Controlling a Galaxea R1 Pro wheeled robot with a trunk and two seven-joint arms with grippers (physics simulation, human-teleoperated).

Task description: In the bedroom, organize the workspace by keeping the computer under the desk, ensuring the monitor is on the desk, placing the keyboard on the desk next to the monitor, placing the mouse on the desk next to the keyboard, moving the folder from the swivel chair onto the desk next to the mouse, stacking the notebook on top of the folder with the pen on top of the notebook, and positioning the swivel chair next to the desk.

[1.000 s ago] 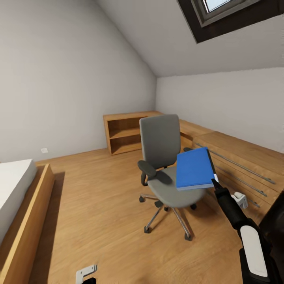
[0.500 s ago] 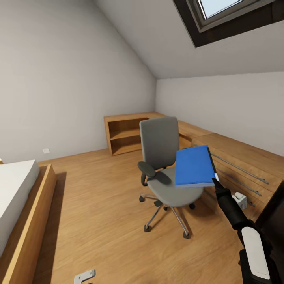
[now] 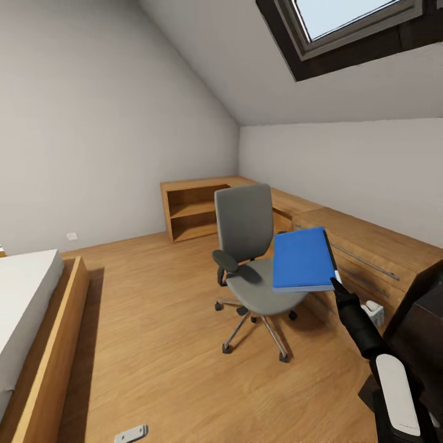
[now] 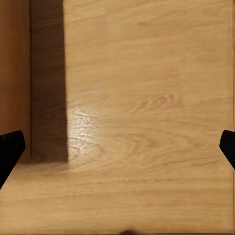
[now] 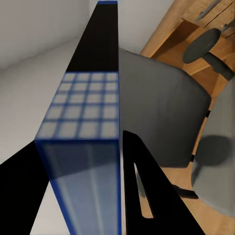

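The right hand [image 3: 335, 282] pinches the blue folder [image 3: 303, 259] by its lower right corner, holding it flat in the air in front of the swivel chair [image 3: 251, 258]. The left hand [image 4: 117, 147] hangs wide open above bare wooden floor [image 3: 160, 320]. Low wooden drawer units [image 3: 363, 246] line the wall just beyond the chair; open floor stretches to the bed [image 3: 31, 320].

Open wooden floor [image 3: 160, 344] is lying left of the swivel chair [image 3: 252, 246]; the drawer chest [image 3: 369, 252] is crowding its right.
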